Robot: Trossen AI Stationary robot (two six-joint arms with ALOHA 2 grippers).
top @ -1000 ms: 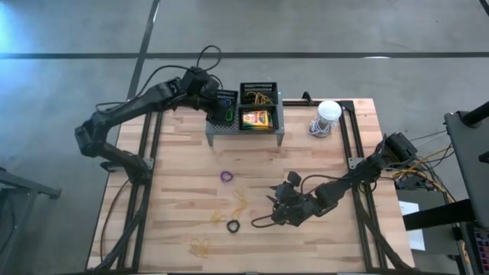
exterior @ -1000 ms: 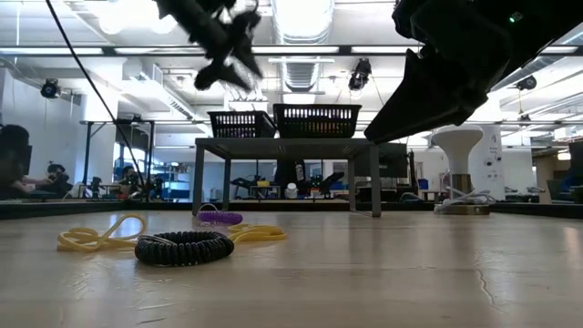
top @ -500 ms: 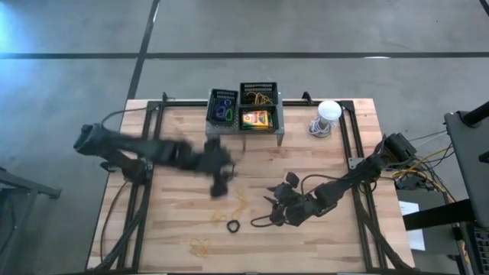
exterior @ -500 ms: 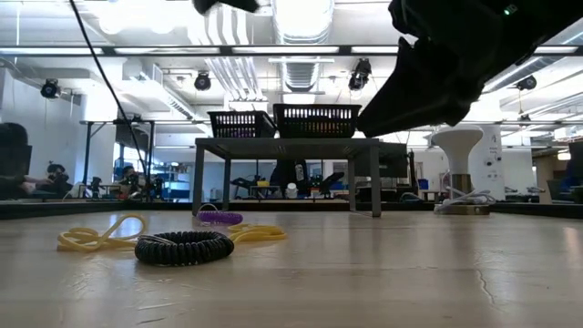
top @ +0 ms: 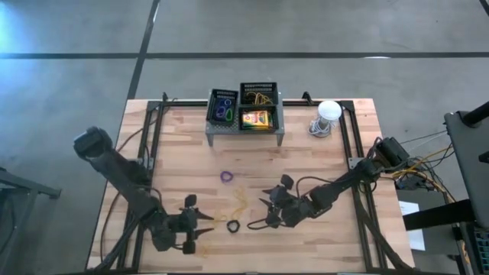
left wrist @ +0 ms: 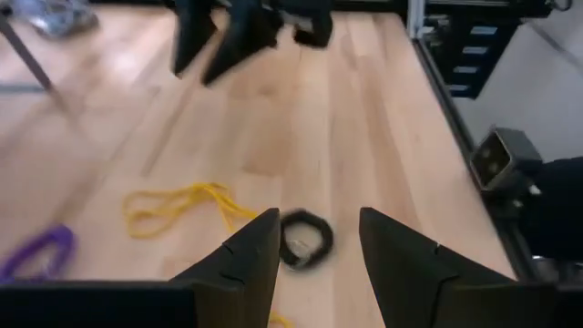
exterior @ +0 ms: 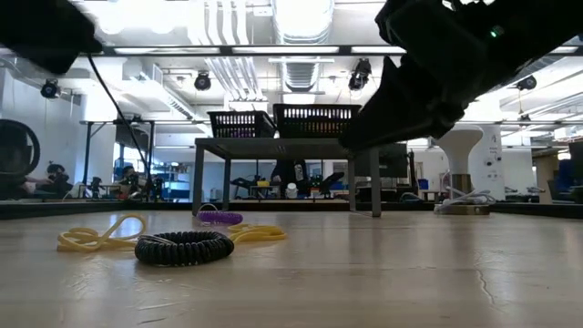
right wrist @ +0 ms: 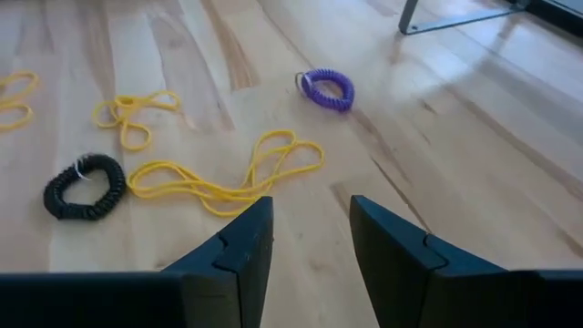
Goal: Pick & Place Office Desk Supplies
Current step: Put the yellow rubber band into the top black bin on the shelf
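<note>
black loop band point(right wrist: 85, 186), purple loop band point(right wrist: 327, 89)

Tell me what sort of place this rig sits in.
Probably an open robotics lab or workshop: the pale wooden table stands on bare grey concrete floor, and the low view shows exposed ceiling ducts with strip lights and more workbenches behind.

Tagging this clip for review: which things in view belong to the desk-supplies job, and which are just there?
Part of the job:
- black coiled loop band on the table
- purple coiled loop band
- thin yellow rubber bands
- yellow-and-green crayon box in the rack
- open left gripper and open right gripper
- grey mesh rack with black baskets

Just there:
- white-domed round object
- wooden table
</note>
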